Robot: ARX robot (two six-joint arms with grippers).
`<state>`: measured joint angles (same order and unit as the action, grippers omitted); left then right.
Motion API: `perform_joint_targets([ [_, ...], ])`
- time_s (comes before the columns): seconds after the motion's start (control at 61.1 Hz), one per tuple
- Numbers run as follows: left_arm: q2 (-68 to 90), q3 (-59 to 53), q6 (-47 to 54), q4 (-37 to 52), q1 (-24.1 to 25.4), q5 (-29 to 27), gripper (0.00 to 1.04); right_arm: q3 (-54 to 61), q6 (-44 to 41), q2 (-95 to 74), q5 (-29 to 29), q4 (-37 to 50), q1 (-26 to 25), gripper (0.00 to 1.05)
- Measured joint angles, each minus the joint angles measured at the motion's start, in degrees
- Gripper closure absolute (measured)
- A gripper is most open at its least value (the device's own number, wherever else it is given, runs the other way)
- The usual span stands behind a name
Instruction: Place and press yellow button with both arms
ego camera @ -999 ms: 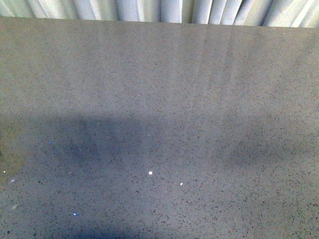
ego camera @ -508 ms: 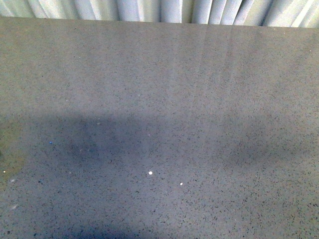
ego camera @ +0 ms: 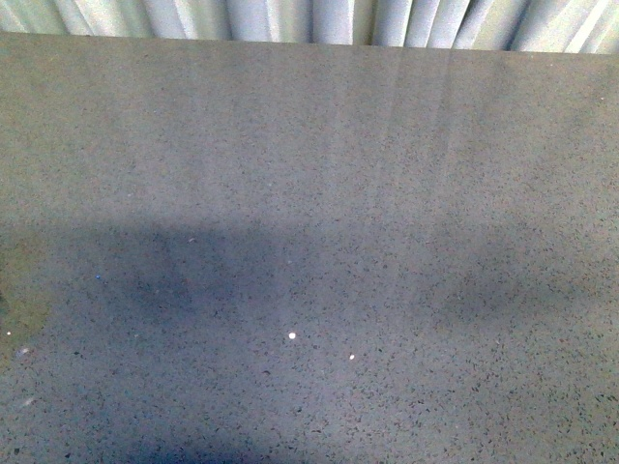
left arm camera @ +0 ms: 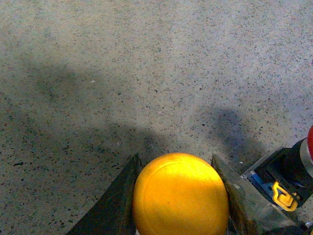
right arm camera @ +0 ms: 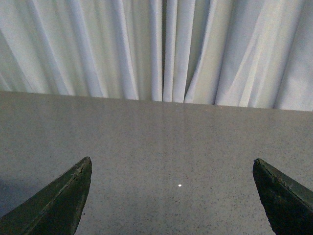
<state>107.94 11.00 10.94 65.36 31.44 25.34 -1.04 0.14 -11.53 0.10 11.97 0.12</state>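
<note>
In the left wrist view my left gripper (left arm camera: 176,161) is shut on the yellow button (left arm camera: 180,193). Its round yellow cap fills the gap between the two dark fingers (left arm camera: 117,200) and is held above the speckled grey tabletop (left arm camera: 122,73). The button's body and base are hidden under the cap. In the right wrist view my right gripper (right arm camera: 172,166) is open and empty, its two dark fingertips (right arm camera: 68,196) wide apart over the bare tabletop (right arm camera: 171,142). Neither arm shows in the front view, only their shadows on the table (ego camera: 309,193).
Beside the left gripper stands another push-button (left arm camera: 293,171) with a black body, a red cap at the frame edge and a blue-and-yellow base. A white pleated curtain (right arm camera: 161,49) hangs behind the table's far edge (ego camera: 309,43).
The shadows on the table in the front view have shifted slightly. My left gripper has also closed on the yellow button.
</note>
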Motion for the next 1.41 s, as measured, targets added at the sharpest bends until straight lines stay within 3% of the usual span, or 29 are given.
perform_joint_targets([
  [0.229, -0.2, 0.0, 0.4, 0.1, -0.3, 0.0, 0.71, 0.0, 0.0, 0.0, 0.0, 0.0, 0.0, 0.09],
  [0.393, -10.5, 3.8, 0.9, -10.3, 2.1, 0.5, 0.71, 0.0, 0.0, 0.0, 0.0, 0.0, 0.0, 0.09],
  [0.475, -16.9, 7.5, 1.1, -16.3, 0.5, 0.2, 0.71, 0.0, 0.0, 0.0, 0.0, 0.0, 0.0, 0.09],
  [0.589, -22.8, 8.9, 0.6, -20.3, -6.8, -1.8, 0.71, 0.0, 0.0, 0.0, 0.0, 0.0, 0.0, 0.09],
  [0.688, -24.3, 9.3, -1.2, -20.7, -15.9, -4.8, 0.71, 0.0, 0.0, 0.0, 0.0, 0.0, 0.0, 0.09],
  [0.901, -18.9, 10.5, -4.9, -15.9, -35.0, -12.2, 0.71, 0.0, 0.0, 0.0, 0.0, 0.0, 0.0, 0.09],
  [1.081, -10.4, 13.4, -7.7, -10.9, -47.5, -16.1, 0.71, 0.0, 0.0, 0.0, 0.0, 0.0, 0.0, 0.09],
  [1.228, -2.6, 16.5, -7.8, -7.8, -53.0, -18.1, 0.71, 0.0, 0.0, 0.0, 0.0, 0.0, 0.0, 0.09],
  [1.408, 4.4, 19.9, -7.5, -6.6, -56.4, -19.2, 0.71, 0.0, 0.0, 0.0, 0.0, 0.0, 0.0, 0.09],
])
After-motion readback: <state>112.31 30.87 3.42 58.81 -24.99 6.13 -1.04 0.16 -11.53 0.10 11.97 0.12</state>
